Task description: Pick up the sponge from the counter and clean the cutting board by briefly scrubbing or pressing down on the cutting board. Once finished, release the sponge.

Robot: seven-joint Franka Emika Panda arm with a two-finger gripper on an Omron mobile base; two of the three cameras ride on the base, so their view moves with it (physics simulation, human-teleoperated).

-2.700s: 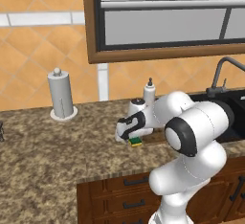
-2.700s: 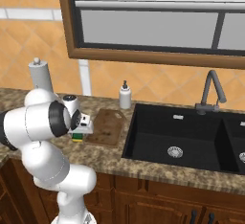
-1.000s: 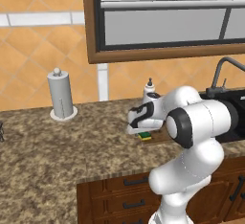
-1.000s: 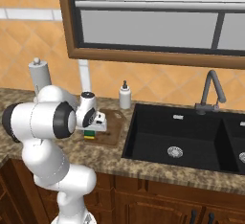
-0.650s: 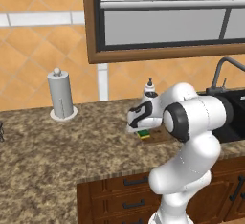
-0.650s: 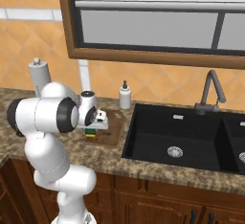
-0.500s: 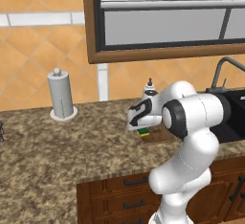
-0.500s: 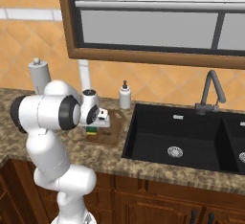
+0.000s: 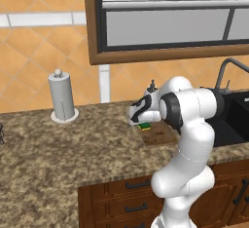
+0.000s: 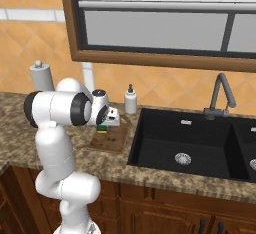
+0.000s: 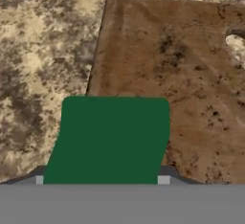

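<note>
— Sponge (image 11: 109, 139) first: where is it?

— Clamped in the gripper (image 9: 137, 121), jaws closed on its sides. From the hand camera its green top sits at the near left corner of the cutting board (image 11: 177, 79), partly over the board's left edge, with speckled granite counter (image 11: 43, 50) beside it.

— Is it pressed onto the board or held above it?

— Hard to say. In the left base view the sponge (image 9: 144, 126) shows a green layer over a yellow one right at the board's (image 9: 161, 133) left end, very low, but contact is not clear.

— And from the other side?

— The right base view has the gripper (image 10: 111, 119) low over the left side of the cutting board (image 10: 110, 139), with the sponge (image 10: 102, 128) just under the hand. The arm reaches in from the left.

— What else is on the counter (image 9: 58, 144)?

— A grey paper towel roll (image 9: 62, 97) stands upright well to the left of the board. A soap dispenser (image 10: 130, 99) stands against the tiled wall behind the board, and the black sink (image 10: 192, 148) with its dark faucet (image 10: 220, 98) lies just right of the board. The board has a hole near one corner (image 11: 235, 43).
</note>
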